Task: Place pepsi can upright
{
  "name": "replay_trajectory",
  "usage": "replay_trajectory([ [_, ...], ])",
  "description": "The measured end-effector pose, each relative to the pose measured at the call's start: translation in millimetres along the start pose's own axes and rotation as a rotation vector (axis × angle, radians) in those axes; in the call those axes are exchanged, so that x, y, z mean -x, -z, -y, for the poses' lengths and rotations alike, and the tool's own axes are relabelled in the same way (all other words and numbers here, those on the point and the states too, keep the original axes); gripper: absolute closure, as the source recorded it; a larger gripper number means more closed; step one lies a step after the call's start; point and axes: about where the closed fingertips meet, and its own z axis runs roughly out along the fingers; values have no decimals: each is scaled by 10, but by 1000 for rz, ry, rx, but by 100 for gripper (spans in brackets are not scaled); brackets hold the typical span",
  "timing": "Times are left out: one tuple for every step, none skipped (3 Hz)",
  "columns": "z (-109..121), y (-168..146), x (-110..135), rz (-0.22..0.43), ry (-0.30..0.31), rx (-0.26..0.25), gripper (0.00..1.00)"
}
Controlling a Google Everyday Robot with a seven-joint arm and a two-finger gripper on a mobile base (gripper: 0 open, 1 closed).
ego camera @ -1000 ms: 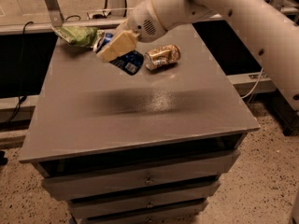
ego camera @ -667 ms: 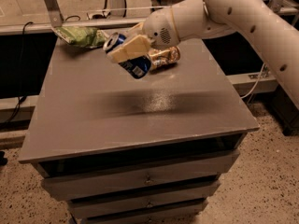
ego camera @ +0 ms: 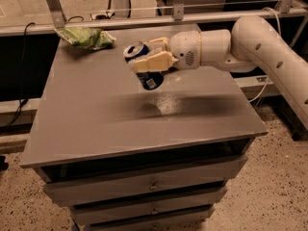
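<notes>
My gripper (ego camera: 144,57) is clamped on the pepsi can (ego camera: 150,80) above the table (ego camera: 96,119), its top tilted toward eleven o'clock. I judge this the placing step; next I straighten and lower it.

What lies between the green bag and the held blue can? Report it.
Bare grey tabletop, per the camera view. The end effector, above the table's rear middle, grips the dark blue metal pepsi can; the crumpled green bag lies back-left.
</notes>
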Motion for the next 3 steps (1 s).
replay_trajectory([
  [-5, 71, -102, 99, 18, 18, 100],
  [-18, 130, -222, 175, 15, 38, 100],
  [-42, 163, -379, 185, -5, 65, 82],
])
